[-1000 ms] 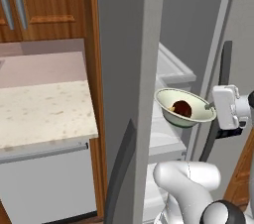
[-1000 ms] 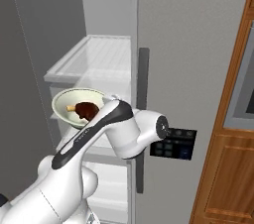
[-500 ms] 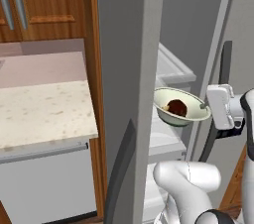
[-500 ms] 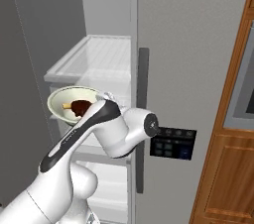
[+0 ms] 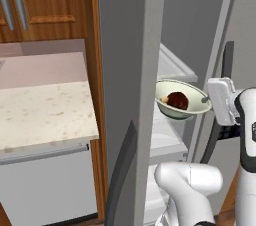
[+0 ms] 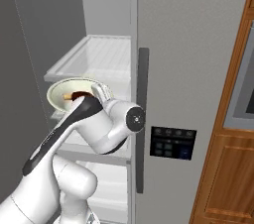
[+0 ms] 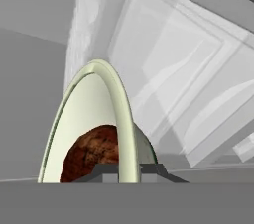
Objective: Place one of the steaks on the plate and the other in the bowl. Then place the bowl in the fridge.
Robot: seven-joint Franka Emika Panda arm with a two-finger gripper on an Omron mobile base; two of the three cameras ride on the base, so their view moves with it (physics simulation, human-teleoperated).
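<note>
The claw (image 7: 130, 171) pinched the rim of the bowl (image 5: 179, 101), steak (image 5: 177, 100) inside, at the open fridge (image 6: 193, 44). It should stay level, and probably needed carrying farther over a shelf (image 6: 96, 60).

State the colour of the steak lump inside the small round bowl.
Dark brown steak lump with a yellowish bit, clearest in the left base view.
</note>
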